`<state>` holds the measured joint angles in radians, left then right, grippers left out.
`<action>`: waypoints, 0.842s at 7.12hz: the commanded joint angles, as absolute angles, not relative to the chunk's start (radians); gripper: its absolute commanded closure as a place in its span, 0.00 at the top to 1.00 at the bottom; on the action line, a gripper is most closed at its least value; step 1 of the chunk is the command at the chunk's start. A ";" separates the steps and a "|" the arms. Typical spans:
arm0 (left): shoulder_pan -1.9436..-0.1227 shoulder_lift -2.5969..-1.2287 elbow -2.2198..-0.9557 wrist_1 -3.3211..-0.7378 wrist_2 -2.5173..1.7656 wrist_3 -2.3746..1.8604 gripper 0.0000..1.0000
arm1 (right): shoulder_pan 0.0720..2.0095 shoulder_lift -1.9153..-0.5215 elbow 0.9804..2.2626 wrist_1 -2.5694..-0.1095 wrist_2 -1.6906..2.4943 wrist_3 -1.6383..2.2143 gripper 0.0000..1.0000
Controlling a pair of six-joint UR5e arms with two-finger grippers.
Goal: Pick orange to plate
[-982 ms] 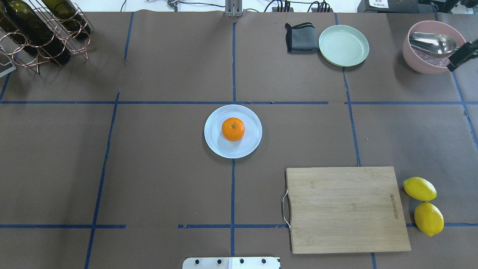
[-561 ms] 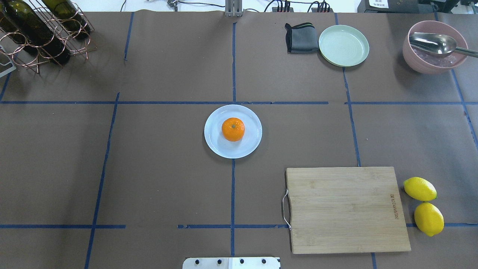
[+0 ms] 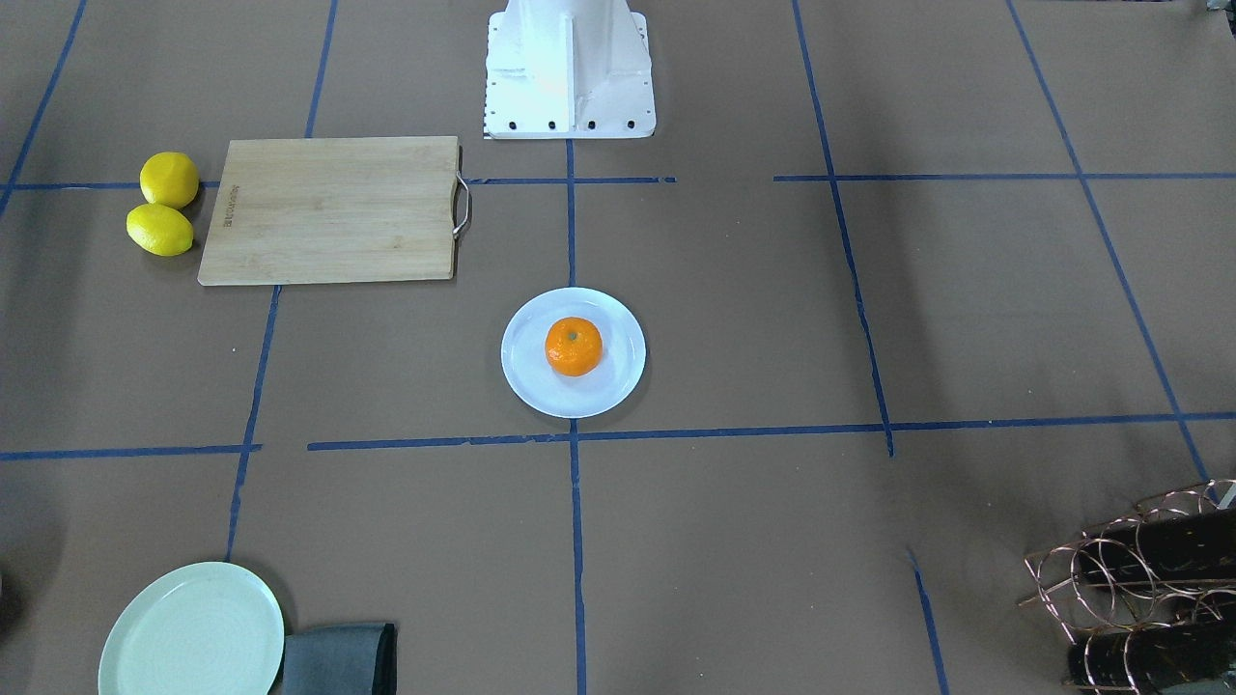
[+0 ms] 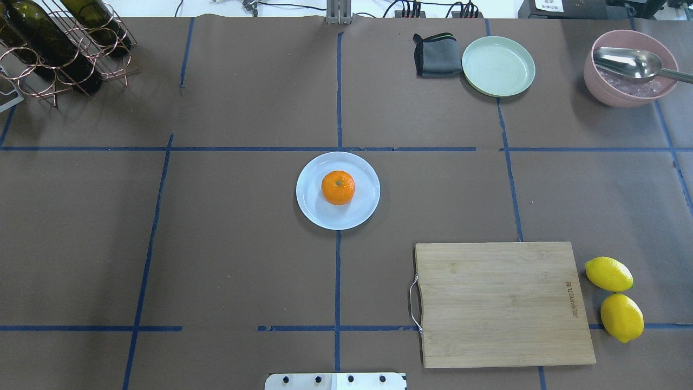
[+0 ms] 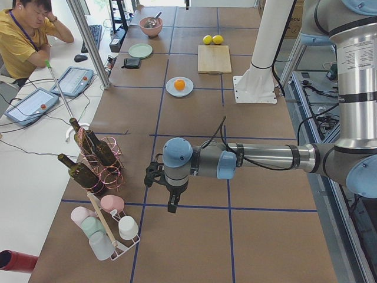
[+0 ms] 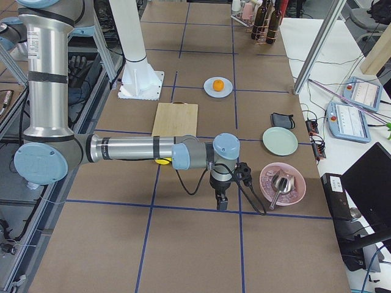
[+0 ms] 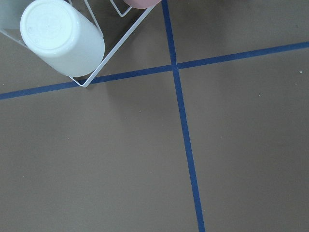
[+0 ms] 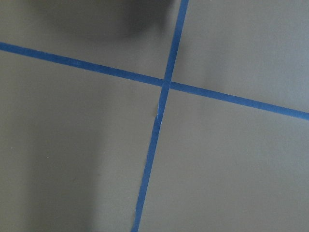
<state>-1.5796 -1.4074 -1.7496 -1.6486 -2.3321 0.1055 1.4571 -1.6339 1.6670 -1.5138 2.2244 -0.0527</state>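
The orange (image 4: 338,187) rests centred on the plate (image 4: 364,212), so placing looks done; left fingers (image 5: 171,206) and right fingers (image 6: 222,201) hang well away, their spread impossible to tell; next likely needs only parking

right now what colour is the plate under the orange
The plate is pale bluish-white; overhead view.

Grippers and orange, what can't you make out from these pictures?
- Left gripper: seen only in the exterior left view, too small; jaws open or shut unclear.
- Right gripper: only in the exterior right view, same doubt.
- Orange: underside hidden against the plate.
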 commanded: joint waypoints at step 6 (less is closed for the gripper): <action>-1.580 -1.405 -1.741 -1.646 -2.329 0.104 1.00 | 1.457 -1.635 1.667 -1.511 2.230 -0.052 1.00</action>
